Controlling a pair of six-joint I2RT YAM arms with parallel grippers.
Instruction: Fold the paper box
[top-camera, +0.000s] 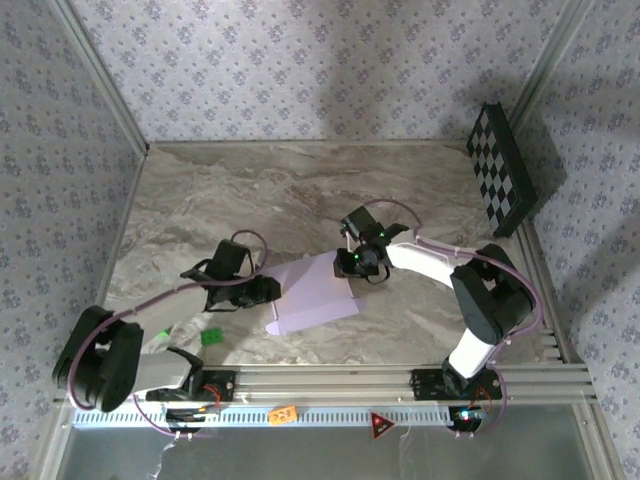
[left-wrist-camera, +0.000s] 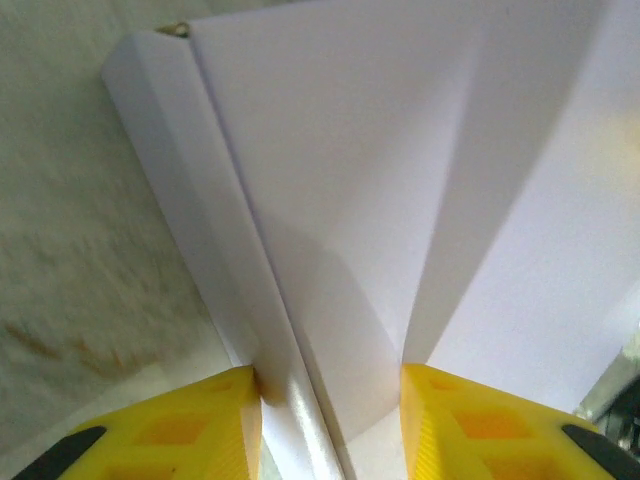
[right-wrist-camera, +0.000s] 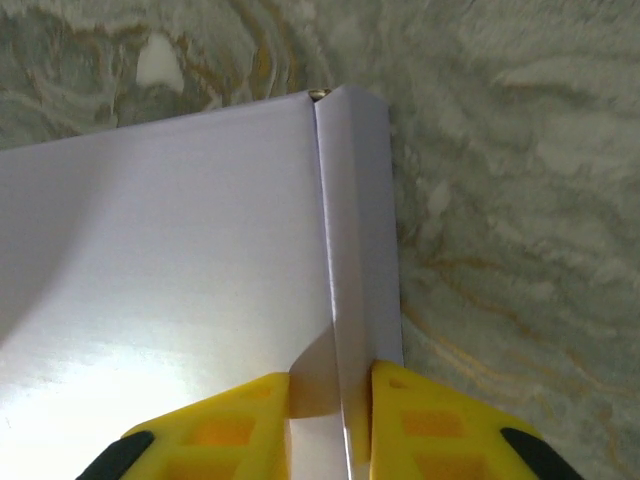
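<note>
The left tool (left-wrist-camera: 328, 380) and right tool (right-wrist-camera: 330, 380) are each pinching the paper box (top-camera: 315, 295) near the counter (top-camera: 300, 190) front edge.

Marble-look table (top-camera: 250, 190); paper box (top-camera: 310, 300) mid-table; checkerboard panel (top-camera: 503, 165) far right.
</note>
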